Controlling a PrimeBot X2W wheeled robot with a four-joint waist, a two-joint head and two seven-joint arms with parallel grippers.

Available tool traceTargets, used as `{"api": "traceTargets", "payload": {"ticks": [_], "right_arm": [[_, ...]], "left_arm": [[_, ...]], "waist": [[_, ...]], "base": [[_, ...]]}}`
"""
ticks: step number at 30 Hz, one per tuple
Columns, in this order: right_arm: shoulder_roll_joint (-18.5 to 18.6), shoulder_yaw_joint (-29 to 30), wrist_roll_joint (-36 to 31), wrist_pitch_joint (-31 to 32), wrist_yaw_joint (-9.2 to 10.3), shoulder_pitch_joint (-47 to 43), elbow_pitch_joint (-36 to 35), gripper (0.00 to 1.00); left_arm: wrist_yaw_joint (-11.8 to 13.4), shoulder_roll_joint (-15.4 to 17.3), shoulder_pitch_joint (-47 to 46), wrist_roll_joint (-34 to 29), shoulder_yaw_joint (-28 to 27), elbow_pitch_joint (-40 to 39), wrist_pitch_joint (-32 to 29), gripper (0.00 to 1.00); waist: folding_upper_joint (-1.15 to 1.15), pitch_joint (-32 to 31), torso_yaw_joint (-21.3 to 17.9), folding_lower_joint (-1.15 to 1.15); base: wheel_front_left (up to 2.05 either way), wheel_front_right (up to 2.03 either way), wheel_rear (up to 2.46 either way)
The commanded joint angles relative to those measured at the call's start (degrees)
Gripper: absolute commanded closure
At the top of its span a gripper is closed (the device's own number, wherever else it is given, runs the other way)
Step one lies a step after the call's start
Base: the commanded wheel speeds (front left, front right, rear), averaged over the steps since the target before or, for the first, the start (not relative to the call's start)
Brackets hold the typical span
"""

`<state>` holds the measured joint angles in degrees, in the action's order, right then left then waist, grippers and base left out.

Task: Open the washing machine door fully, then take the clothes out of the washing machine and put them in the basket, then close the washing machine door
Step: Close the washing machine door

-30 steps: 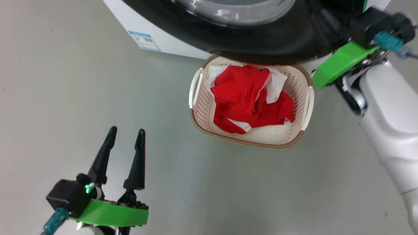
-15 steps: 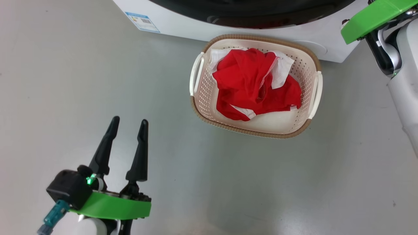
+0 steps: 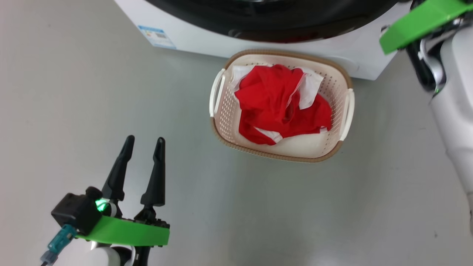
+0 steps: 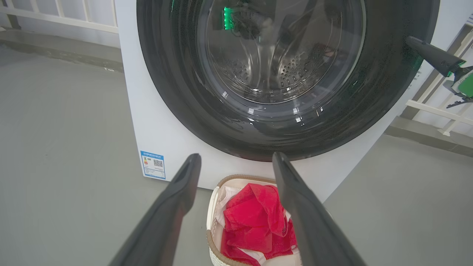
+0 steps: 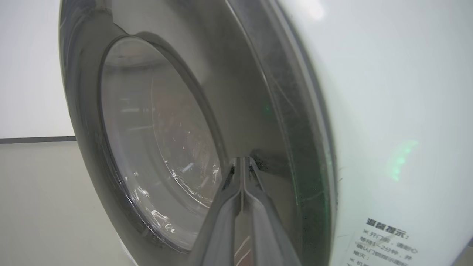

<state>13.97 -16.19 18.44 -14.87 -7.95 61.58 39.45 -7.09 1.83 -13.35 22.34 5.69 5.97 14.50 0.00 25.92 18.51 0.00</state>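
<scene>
Left end effector (image 3: 145,139): on the near side of the basket (image 3: 281,157), off to its left and well apart from it, above bare grey floor (image 3: 111,92). Fingers spread wide with nothing between them, so it is released.

Basket: upright on the floor. The clothes (image 3: 273,103) lie heaped inside it, red with white patches, covering most of the bottom. A strip of bare bottom shows along the basket's near side.

Washing machine (image 3: 207,40): just beyond the basket, whose far rim is close against the white front. A small blue label (image 3: 157,36) sits on that front, beyond the basket and to its left.

Washing machine door (image 4: 170,74): above and beyond the basket. Its black rim lies flat against the machine front, so it is closed. The steel drum (image 4: 273,70) shows through the glass.

Right end effector (image 5: 242,159): beyond the basket and to its right, up at the door. Fingers are pressed together, clenched on nothing. The tips are at the black rim near its outer edge; I cannot tell whether they touch it.
</scene>
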Motion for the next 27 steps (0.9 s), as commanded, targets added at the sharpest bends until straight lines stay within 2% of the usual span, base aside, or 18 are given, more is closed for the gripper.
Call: {"api": "traceTargets", "payload": {"ticks": [1, 11, 19, 27], "right_arm": [[-1.15, 0.02, 1.11, -0.13, 0.46, -2.04, -1.50, 0.00], [-3.90, 2.17, 2.53, -0.13, 0.46, -11.48, -4.52, 0.00], [-4.85, 7.61, 1.40, -0.13, 0.46, -22.28, -11.85, 0.00], [-5.03, 10.16, -0.76, -0.13, 0.46, -31.97, -18.75, 0.00]], "left_arm": [[0.06, 1.05, -0.09, 0.17, -2.02, -0.97, 0.50, 0.00], [0.63, 1.05, 0.36, 1.14, -3.75, 0.56, 0.50, 0.00], [1.16, 1.05, 0.37, -0.93, -4.81, 1.92, 0.50, 0.00], [1.12, 1.05, 1.66, -2.36, -5.30, 2.96, 0.50, 0.00]], "waist": [[0.00, -1.18, -0.93, 0.00], [0.00, -6.13, -5.90, 0.00], [0.00, -10.72, -10.09, 0.00], [0.00, -14.91, -13.99, 0.00]], "base": [[0.00, 0.00, 0.00], [0.00, 0.00, 0.00], [0.00, 0.00, 0.00], [0.00, 0.00, 0.00]]}}
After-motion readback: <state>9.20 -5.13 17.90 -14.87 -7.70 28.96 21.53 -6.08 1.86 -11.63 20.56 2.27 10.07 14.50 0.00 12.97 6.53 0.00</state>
